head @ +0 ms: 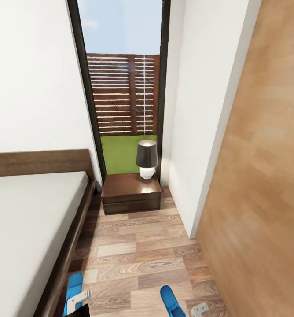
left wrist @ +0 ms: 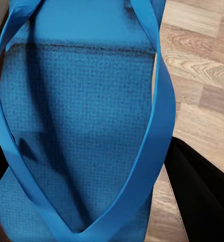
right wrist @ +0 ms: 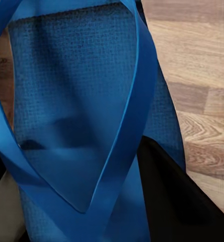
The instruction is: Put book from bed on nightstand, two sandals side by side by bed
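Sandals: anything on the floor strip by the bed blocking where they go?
Nothing visible. The left sandal is by the bed frame, the right sandal nearer the wood wall. The plank floor between them and up to the nightstand with its lamp looks bare. Each claw appears to be holding a sandal.

No legible text or labels anywhere.

Two sandals (head: 74,287) (head: 171,301), one bed (head: 28,220), one nightstand (head: 130,193), one lamp (head: 146,159).
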Controlling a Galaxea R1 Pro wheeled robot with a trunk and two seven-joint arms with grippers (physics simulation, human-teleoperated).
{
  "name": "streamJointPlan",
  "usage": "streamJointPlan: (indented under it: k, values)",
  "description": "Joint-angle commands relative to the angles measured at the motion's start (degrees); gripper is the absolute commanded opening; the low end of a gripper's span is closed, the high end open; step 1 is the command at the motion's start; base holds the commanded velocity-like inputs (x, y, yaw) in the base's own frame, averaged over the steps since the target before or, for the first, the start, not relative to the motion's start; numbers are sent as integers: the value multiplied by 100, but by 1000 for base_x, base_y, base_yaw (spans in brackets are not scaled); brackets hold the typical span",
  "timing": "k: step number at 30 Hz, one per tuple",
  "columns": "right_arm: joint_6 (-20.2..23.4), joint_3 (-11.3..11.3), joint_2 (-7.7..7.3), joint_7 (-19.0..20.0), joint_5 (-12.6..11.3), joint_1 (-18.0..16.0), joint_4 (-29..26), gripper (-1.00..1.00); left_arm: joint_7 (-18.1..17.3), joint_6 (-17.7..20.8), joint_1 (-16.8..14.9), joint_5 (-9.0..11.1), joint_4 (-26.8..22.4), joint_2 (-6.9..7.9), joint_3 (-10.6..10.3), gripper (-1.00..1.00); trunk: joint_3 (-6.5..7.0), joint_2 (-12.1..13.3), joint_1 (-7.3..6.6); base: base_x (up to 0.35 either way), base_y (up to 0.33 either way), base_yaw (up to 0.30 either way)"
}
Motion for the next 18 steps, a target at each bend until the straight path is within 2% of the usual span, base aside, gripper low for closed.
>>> streamJointPlan:
  k: [1, 12, 18]
  values:
    - [47, -12, -1, 24, 5, -3, -16, -100, 6, -18, -6, 3, 2, -3, 15, -100, -11, -10, 7, 325, -3, 20]
    - [47, -10, -2, 24, 5, -2, -16, -100, 6, -18, -3, 3, 2, -3, 15, -100, -11, -10, 7, 329, -1, 6]
    - [47, -10, -2, 24, 5, -3, -11, -100, 6, -18, -5, 3, 2, -3, 15, -100, -11, -10, 7, 330, 0, 62]
